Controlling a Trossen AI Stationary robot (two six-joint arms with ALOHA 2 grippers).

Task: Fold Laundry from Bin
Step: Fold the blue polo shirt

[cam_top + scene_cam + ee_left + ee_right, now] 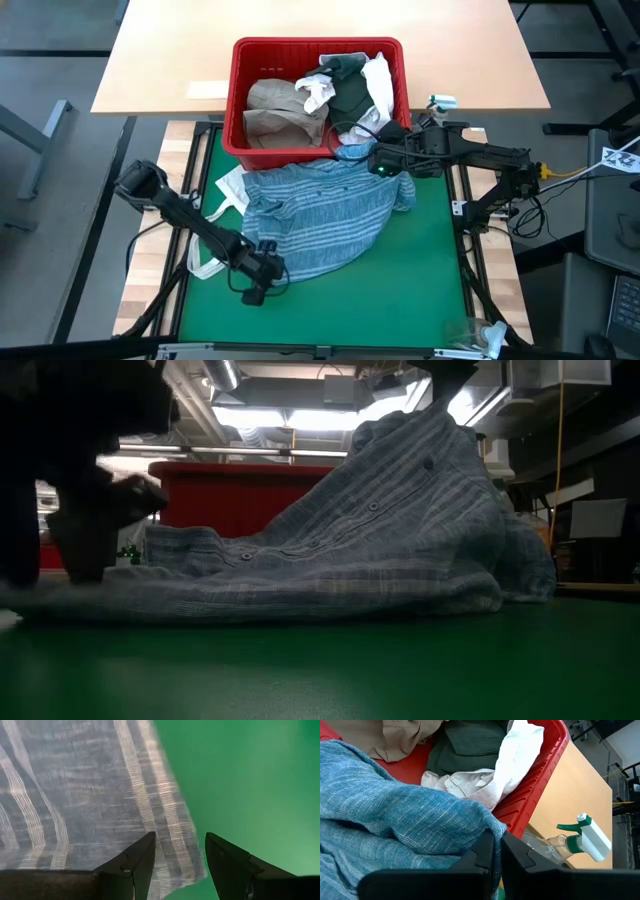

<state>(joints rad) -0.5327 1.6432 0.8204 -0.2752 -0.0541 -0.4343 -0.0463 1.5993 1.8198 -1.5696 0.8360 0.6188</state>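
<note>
Evidently the right tool [392,160] pinched the blue-striped cloth [320,215] at its 1 o'clock corner; the left tool [262,283], open, straddled its 7 o'clock hem.

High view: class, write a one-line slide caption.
Right gripper lifts the blue-striped shirt beside the red bin; left gripper open at its hem.

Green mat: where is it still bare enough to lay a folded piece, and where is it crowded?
Free: the green mat in front of and right of the blue-striped shirt, toward the near edge. Crowded: the mat's far half under that shirt, held up by the right gripper beside the red bin; the left gripper at its near hem.
</note>
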